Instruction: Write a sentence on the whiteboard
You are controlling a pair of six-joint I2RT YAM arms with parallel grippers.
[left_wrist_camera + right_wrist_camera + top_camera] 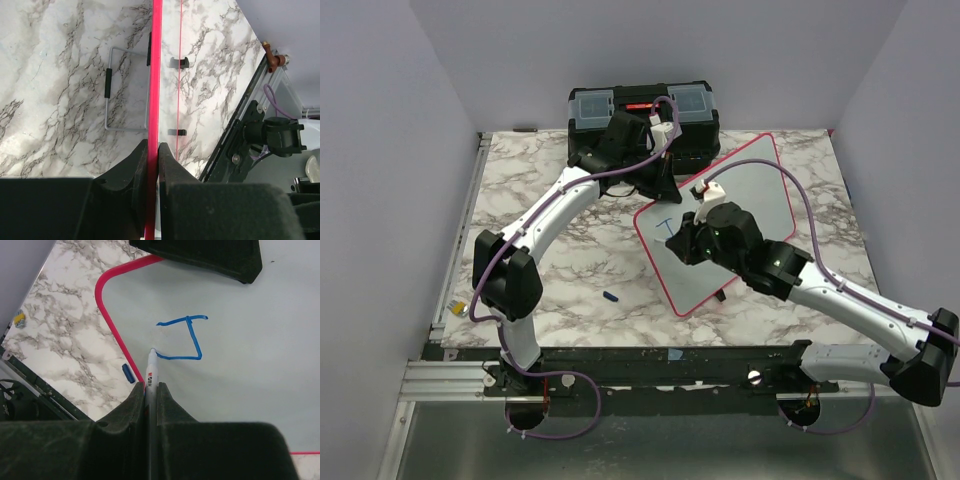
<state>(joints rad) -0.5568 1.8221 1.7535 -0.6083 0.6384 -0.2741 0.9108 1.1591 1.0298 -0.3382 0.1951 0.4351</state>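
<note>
The whiteboard [750, 195], white with a red-pink rim, stands tilted on the marble table in the top view. My left gripper [665, 150] is shut on its far rim [156, 75], seen edge-on in the left wrist view. My right gripper [692, 232] is shut on a white marker [151, 371]. The marker's tip touches the board [240, 370] at the left end of a blue stroke [186, 340]. The blue marks also show in the top view [665, 225].
A black toolbox [642, 112] stands behind the board at the table's far edge. The blue marker cap [611, 296] lies on the marble left of the board, also in the right wrist view [128, 373]. A wire stand [125, 90] props the board's back.
</note>
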